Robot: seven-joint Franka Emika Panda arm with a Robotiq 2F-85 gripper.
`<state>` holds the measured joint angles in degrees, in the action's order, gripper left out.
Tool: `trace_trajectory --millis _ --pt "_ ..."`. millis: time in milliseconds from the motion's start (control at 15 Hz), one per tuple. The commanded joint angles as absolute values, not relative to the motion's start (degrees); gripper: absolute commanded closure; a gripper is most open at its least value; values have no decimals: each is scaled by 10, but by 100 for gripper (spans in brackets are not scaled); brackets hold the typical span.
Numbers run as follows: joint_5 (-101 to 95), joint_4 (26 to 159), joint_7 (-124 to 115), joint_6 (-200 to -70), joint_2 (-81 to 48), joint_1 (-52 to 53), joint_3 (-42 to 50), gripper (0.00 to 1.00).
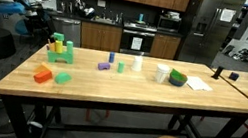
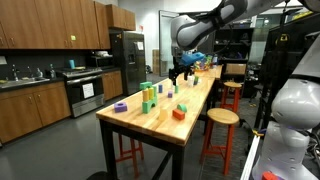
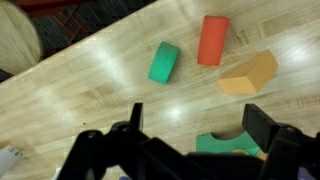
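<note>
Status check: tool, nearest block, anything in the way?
Tool open, holding nothing. Green block just below it, partly hidden by the tool. Green cylinder, red block and orange block lie nearby, apart.

Wooden worktop [image 1: 109, 95] carries loose blocks: green stack [image 1: 61, 48] near one end, orange block [image 1: 43, 75] and small green block [image 1: 62, 78] by the front edge, purple block [image 1: 103, 66] mid-board. Further along sit a cup [image 1: 137, 63], second cup [image 1: 161, 73], green bowl [image 1: 177, 78] and paper sheet [image 1: 198, 83].
</note>
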<state>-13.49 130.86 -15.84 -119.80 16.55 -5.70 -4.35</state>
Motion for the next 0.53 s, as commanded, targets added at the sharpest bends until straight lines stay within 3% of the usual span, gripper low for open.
trace_trajectory --millis 0,467 --pt "-127 1307 -227 -1201 142 -59 -38 0" --pt "-136 1226 -398 -1240 7 -92 9 0"
